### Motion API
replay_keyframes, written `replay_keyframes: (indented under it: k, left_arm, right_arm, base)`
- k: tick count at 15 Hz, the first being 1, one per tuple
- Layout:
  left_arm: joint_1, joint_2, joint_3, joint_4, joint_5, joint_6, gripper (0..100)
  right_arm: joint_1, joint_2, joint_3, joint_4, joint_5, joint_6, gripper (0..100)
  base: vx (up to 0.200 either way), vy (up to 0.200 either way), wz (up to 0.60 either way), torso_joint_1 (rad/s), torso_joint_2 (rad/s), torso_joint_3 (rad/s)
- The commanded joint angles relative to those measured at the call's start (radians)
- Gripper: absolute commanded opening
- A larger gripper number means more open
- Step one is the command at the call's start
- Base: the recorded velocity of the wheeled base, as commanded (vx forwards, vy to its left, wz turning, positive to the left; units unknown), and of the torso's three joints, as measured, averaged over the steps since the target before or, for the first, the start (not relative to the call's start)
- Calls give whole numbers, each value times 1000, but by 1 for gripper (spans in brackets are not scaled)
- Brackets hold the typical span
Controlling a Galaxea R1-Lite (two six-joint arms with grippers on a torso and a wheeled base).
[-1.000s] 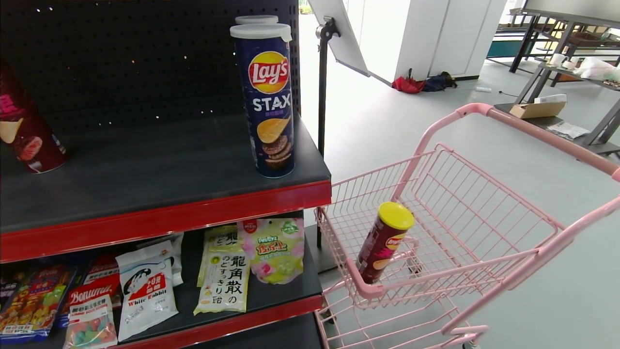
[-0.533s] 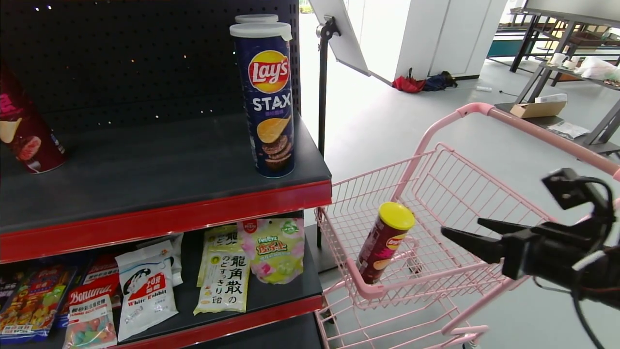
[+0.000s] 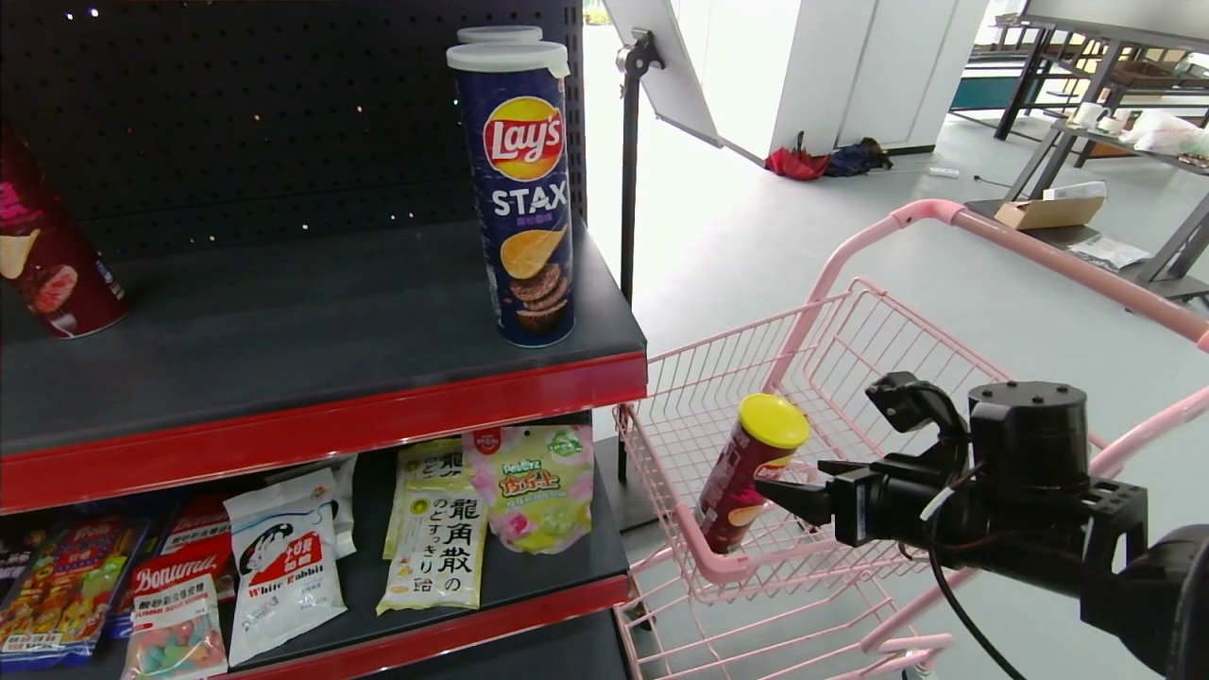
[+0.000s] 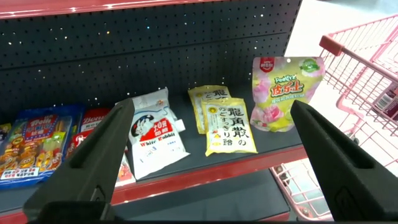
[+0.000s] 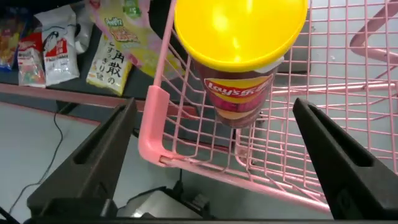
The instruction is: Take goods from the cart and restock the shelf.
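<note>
The pink cart (image 3: 945,213) is standing beside the shelf (image 3: 283,312), and the yellow-lidded can (image 3: 746,482) is leaning in the cart's corner nearest the shelf, lid tilting up toward the right gripper (image 3: 791,477), which is hovering over the cart with jaws spread wide. The right wrist view is showing the lid centred between those jaws. The left gripper (image 4: 211,104), also wide open, is facing snack bags (image 4: 230,124) outside the cart.

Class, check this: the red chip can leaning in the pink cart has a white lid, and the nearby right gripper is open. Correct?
No: the lid is yellow, as the right wrist view shows. The chip can leans in the pink cart; the right gripper is open.
</note>
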Motion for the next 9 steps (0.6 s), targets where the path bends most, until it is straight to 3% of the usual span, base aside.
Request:
replay_keyframes:
  k: [1,9]
  left_arm:
    - [0,1,0,0,0,0,100]
    - [0,1,0,0,3,1,100]
  right_arm:
    - [4,104,-16,-56,-7,1,100]
    - [23,290,-180,-112,-116,1,100]
  base:
    - [0,0,0,0,0,0]
    - [0,0,0,0,0,0]
